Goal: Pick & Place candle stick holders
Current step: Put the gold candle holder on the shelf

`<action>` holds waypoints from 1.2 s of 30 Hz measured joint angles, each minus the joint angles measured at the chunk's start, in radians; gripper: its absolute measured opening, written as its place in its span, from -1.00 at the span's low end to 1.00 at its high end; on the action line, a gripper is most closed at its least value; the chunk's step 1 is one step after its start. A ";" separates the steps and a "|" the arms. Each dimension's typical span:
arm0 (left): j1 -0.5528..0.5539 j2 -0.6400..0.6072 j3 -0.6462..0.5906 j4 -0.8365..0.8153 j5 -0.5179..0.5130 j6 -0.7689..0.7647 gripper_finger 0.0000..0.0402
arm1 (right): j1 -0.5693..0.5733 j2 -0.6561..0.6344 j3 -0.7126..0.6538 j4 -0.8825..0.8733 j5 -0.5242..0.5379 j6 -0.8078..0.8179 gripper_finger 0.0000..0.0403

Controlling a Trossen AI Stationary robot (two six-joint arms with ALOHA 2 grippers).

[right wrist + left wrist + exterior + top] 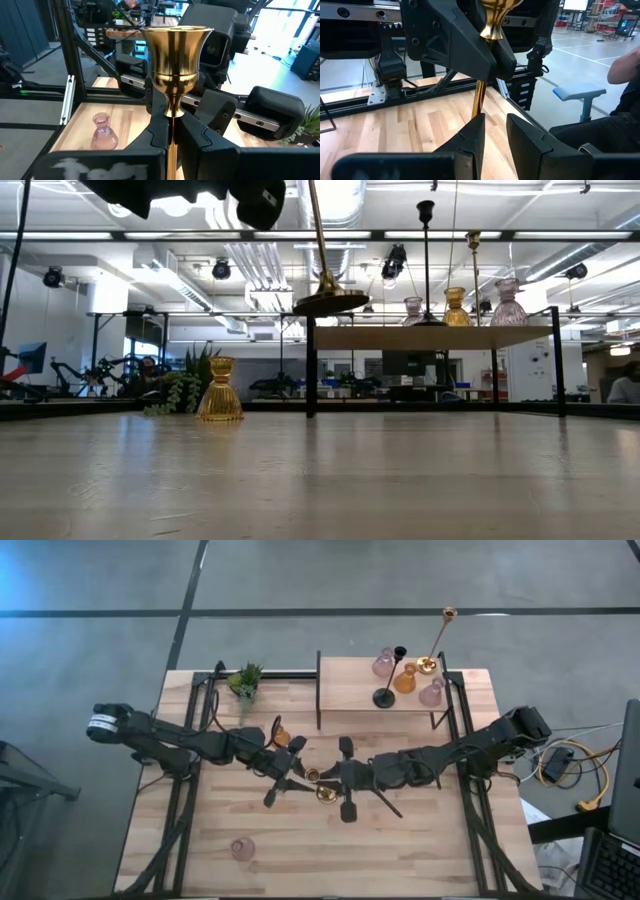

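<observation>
A tall thin gold candle stick holder (175, 55) hangs upright above the middle of the table, its round base (330, 302) well clear of the wood. My right gripper (173, 120) is shut on its stem. My left gripper (495, 122) faces it from the table's left, open, lower on the stem (480, 95), which runs down behind one fingertip (476, 127). An amber glass holder (281, 733) stands on the table near the left arm. A pink one (242, 848) stands near the front left. My right gripper pinches the gold holder's thin stem (173, 111) between its two fingers, just below the cup. The fingers come about level from the table's right and lie across the stem. The holder stands upright, lifted clear. Whether my left gripper touches the stem, I cannot tell.
A raised wooden shelf (350, 690) at the back right carries several holders: two pink (383, 663), a black stemmed one (385, 695), an amber one (405, 678) and a tall gold one (437, 640). A small green plant (245, 680) stands at the back left.
</observation>
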 joint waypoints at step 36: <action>0.003 -0.021 0.008 0.024 0.000 0.010 -0.56 | 0.003 -0.001 0.003 0.013 -0.006 -0.023 -0.95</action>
